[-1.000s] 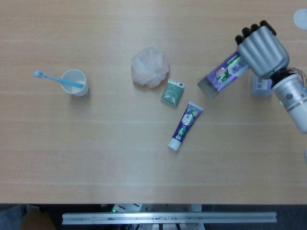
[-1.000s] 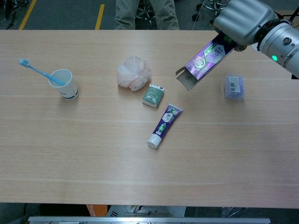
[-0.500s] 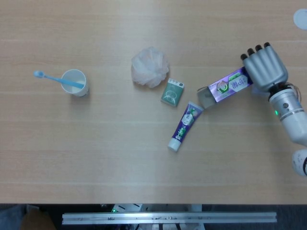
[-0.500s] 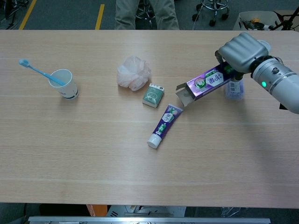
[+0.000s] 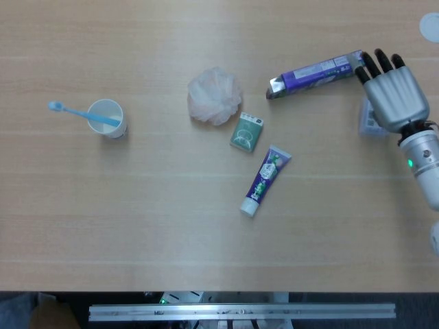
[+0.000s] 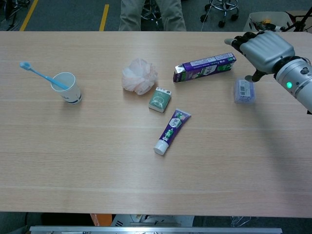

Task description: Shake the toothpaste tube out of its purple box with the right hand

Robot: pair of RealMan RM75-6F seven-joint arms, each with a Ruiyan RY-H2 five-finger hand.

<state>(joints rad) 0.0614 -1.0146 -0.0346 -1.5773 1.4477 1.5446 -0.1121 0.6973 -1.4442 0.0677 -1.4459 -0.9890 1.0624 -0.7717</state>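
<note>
The purple box (image 5: 314, 73) lies flat on the table (image 5: 137, 219) in the upper right of the head view, its open flap end pointing left toward the middle of the frame. The right hand (image 5: 393, 92) sits at the box's right end with its fingers (image 5: 379, 60) spread apart and extended; it grasps nothing, though the fingertips are right at the end of the box and whether they touch it cannot be told. In the chest view the hand (image 6: 264, 48) hovers at the upper right, beside the box (image 6: 204, 67) and above a small bluish packet (image 6: 244, 90).

The tube (image 5: 265, 180) lies on the table just right of centre, slanted, cap end toward the lower left, well apart from the box. A green packet (image 5: 247, 131) lies just above it, and a pale bath puff (image 5: 215, 95) sits to the upper left of that. At the left, a white cup (image 5: 107, 117) holds a blue toothbrush (image 5: 72, 112). The left hand shows in neither view.
</note>
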